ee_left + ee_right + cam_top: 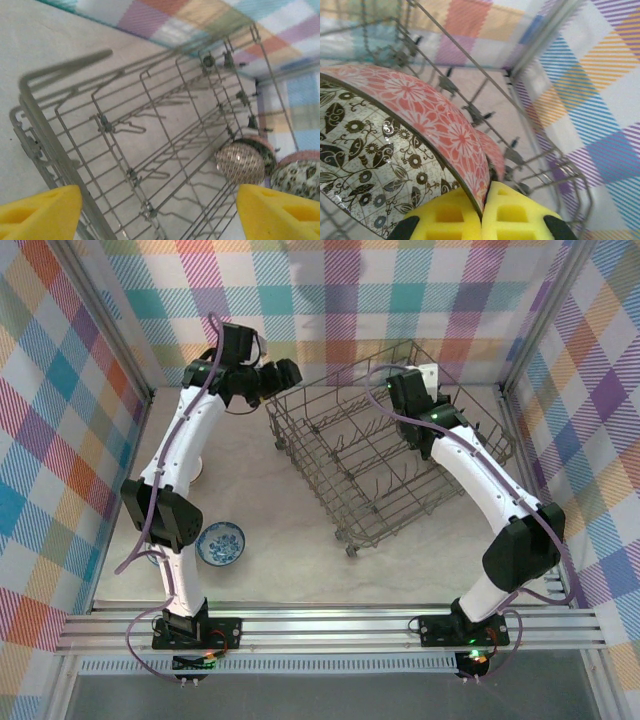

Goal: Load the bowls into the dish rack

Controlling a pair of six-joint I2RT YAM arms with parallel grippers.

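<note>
Three bowls at the far right of the rack (350, 465); right claw (482, 207) pinches one by its rim.
The right claw is clamped on the edge of a floral bowl (390, 145), red outside and dark leaves inside. It is held on edge, probably so it can slot upright between the tines. Two more bowls stand just behind it, near the rack's side wall. The left claw (157, 200) hangs spread wide and empty by the rack's far-left corner, probably to keep clear of the right arm. A blue bowl (220, 543) sits on the worktop (290, 540) near left, well apart from the rack. A white one (197, 472) is part-hidden behind the left arm. Loading looks early.
</note>
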